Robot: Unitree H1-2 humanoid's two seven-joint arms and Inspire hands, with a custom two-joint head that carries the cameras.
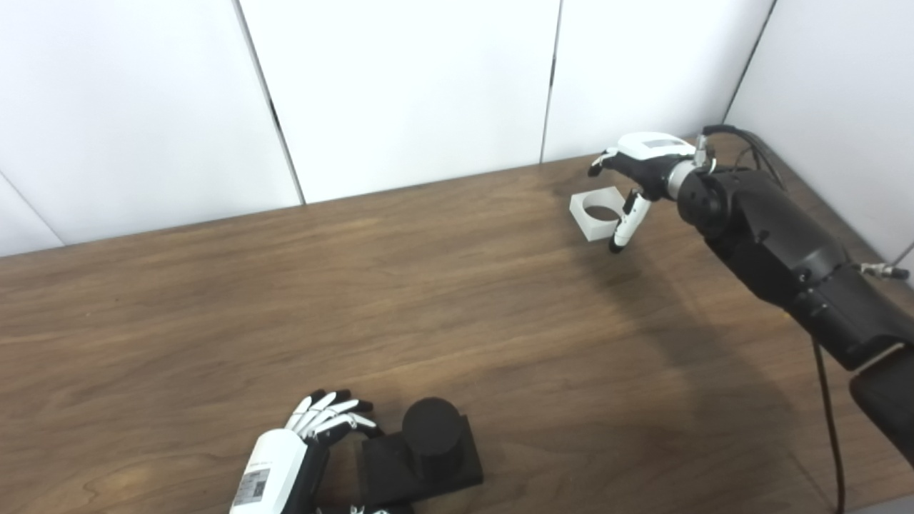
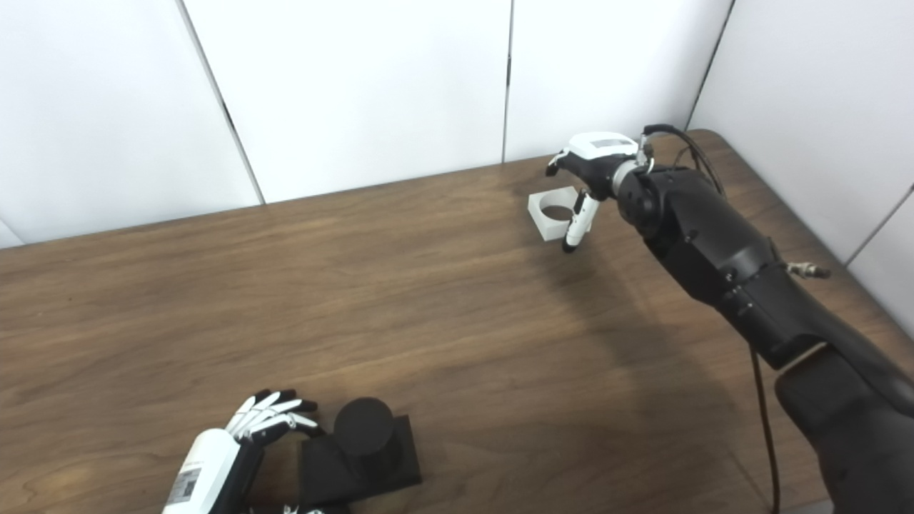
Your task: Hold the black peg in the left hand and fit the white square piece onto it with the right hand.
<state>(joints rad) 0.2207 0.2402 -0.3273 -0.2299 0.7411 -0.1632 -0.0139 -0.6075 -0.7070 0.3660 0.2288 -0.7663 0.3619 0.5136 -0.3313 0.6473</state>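
**Black peg up close, white square far away**

Black peg (image 1: 430, 427) stands at the near edge of the table (image 1: 357, 300) — a short round post, dull and dark, with a flat top. It sticks up from a flat square black base (image 1: 421, 467). There is one peg and one base.

Just to the left of the base is the left hand (image 1: 314, 428). It has a white back and thin white fingers (image 1: 325, 412) with black tips. The fingers curl over toward the left edge of the base, spread a little apart. Whether they touch the base cannot be told, and the hand does not wrap the peg.

The table is brown wood with long wavy grain lines, smooth and a bit shiny.

Far across the table, near the back right corner, lies the white square piece (image 1: 598, 212). It is one flat block with a big round hole through the middle. It rests on the wood.

The right hand (image 2: 589, 168) hangs right over it on a thick black arm (image 2: 714, 246). Its fingers are apart and reach left — only the white thumb points down, beside the block's near right side. The hand holds nothing.

Behind the table stand plain white wall panels (image 1: 400, 86) with thin dark gaps between them.
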